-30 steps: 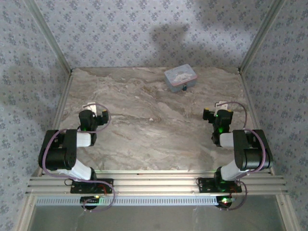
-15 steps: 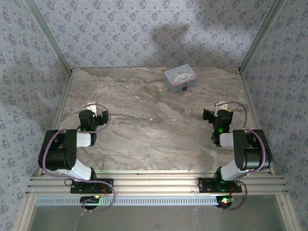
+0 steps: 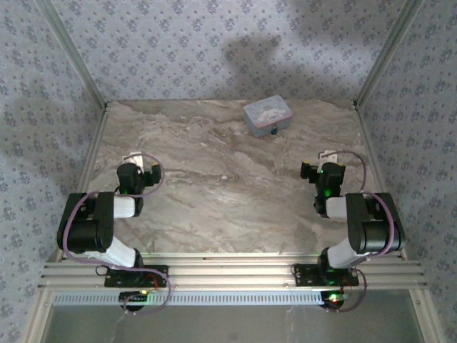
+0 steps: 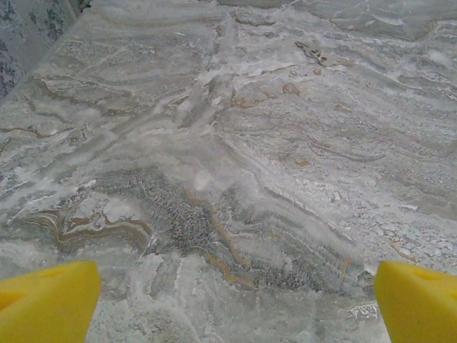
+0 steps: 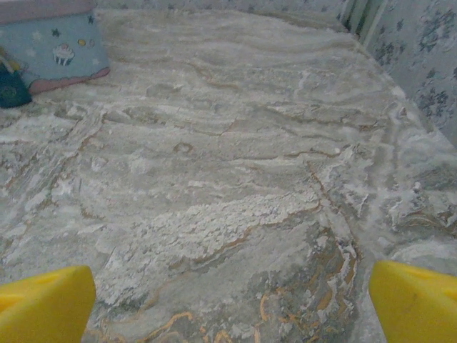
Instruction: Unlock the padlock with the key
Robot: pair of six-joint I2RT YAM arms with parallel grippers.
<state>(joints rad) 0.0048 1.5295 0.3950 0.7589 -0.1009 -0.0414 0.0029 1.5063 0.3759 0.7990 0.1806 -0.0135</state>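
left jaws, right jaws wide open, empty; padlock [image 3: 273,131] at box [image 3: 268,113] front

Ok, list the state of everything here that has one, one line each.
left gripper: open, empty, above the table.
right gripper: open, empty, above the table.
box: lid down, sitting flat near the table's far edge.
padlock: at the box's near side; too small to tell whether it is locked.
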